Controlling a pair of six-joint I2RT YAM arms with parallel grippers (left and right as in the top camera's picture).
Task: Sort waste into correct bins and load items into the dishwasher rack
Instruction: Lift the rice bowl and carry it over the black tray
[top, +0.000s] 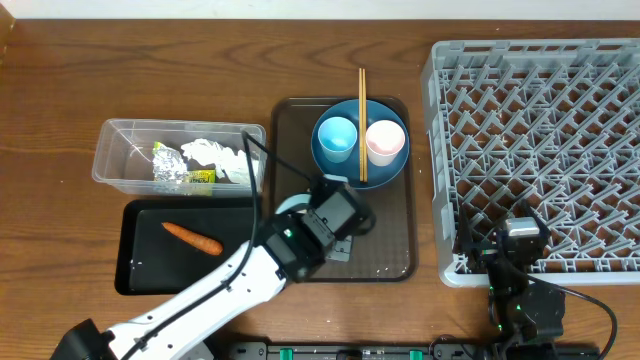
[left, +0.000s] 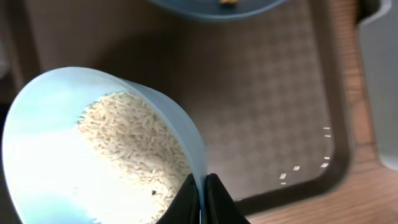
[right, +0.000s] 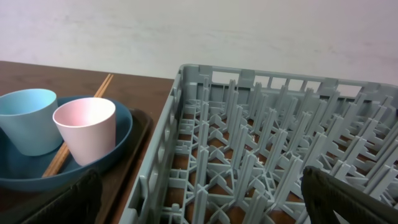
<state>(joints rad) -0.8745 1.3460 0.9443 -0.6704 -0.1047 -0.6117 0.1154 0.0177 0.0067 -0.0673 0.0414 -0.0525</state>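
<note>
My left gripper (left: 204, 194) is shut on the rim of the light blue bowl (left: 43, 124), which holds white rice (left: 134, 140). From overhead, this gripper (top: 315, 205) and bowl (top: 290, 204) sit at the left edge of the brown tray; the arm hides most of the bowl. The blue plate (top: 360, 162) carries a light blue cup (top: 337, 135), a pink cup (top: 386, 141) and chopsticks (top: 362, 120). The clear tub (top: 120, 155) holds napkins (top: 215, 155) and a foil wrapper (top: 175, 170). A carrot piece (top: 192, 238) lies in the black tray (top: 150, 270). My right gripper (right: 205, 205) hangs open over the near-left corner of the grey rack (right: 273, 124).
The brown serving tray (top: 385, 235) lies between the bins and the rack (top: 540, 120). A few rice bits (left: 295, 168) lie on the tray's floor near its corner. Bare wooden table (top: 60, 80) surrounds everything.
</note>
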